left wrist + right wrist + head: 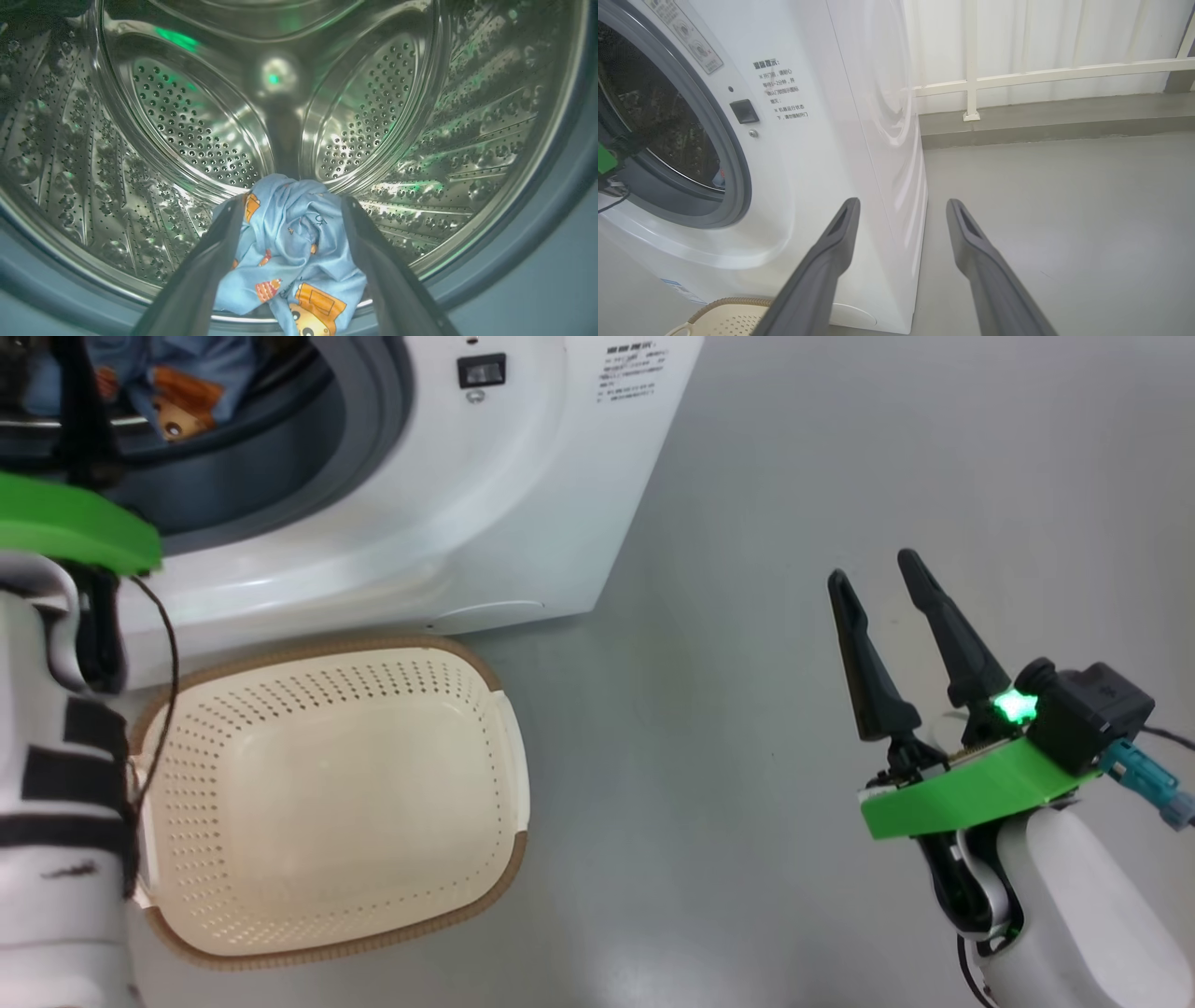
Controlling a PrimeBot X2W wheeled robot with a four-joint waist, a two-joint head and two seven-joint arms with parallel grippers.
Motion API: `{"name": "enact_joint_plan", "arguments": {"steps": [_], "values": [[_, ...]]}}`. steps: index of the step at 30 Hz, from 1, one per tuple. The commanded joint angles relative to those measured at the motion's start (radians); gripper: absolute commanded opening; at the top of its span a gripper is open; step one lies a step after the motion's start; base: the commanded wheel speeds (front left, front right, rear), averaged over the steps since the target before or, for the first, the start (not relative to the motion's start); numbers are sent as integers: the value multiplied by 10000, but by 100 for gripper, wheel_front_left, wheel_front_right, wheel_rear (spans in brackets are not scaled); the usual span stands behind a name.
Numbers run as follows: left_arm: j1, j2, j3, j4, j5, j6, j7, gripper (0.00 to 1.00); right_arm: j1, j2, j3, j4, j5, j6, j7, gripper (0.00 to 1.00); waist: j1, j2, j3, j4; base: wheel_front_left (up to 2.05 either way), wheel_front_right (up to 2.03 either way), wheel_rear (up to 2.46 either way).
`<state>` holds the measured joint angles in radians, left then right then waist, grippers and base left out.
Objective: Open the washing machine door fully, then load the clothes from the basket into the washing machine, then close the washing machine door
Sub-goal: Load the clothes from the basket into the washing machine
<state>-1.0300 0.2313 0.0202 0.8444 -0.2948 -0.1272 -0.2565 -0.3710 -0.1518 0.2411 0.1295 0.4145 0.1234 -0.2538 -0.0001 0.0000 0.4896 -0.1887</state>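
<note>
Left gripper reaches into washing machine opening, far left; fingers spread wide. Clothes (blue fabric, small orange figures) lie bunched between fingers at near edge of steel drum; whether fingers touch cloth, cannot tell. Basket sits on floor just before machine, bare cream bottom showing. Right gripper hangs near right over floor, well apart from basket and machine, fingers spread.

Pale blue clothes, dotted with orange cartoon figures! The washing machine gleams white, and the basket is cream, brown-rimmed, peppered with holes.
</note>
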Motion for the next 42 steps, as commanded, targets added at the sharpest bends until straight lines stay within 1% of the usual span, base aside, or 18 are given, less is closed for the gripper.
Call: {"name": "enact_joint_plan", "arguments": {"steps": [1, 2, 7, 20, 32, 42], "values": [[505, 251, 373, -703, 221, -33, -52, 100, 426, -78, 99, -176, -49, 73, -80, 96, 1, 0, -254, 132, 0, 0, 0], [505, 251, 373, -703, 221, -33, -52, 100, 426, -78, 99, -176, -49, 73, -80, 96, 1, 0, -254, 132, 0, 0, 0], [1559, -103, 635, -1527, 425, -34, -52, 100, 619, -172, 71, -111, -27, 73, -80, 95, 1, 0, -702, 281, 0, 0, 0], [4016, -728, 762, -2984, 669, -34, -52, 100, 1367, -552, 10, 23, 29, 73, -80, 94, 1, 0, -2010, 817, 0, 0, 0], [6006, -1098, 968, -3831, 995, -34, -53, 100, 2185, -863, -48, 96, 114, 73, -80, 93, 1, 0, -3164, 1216, 0, 0, 0], [7283, -1317, 1160, -4515, 1094, -34, -53, 100, 2741, -1043, -180, 81, 149, 73, -80, 94, 1, 0, -3710, 1442, 0, 0, 0]]}}
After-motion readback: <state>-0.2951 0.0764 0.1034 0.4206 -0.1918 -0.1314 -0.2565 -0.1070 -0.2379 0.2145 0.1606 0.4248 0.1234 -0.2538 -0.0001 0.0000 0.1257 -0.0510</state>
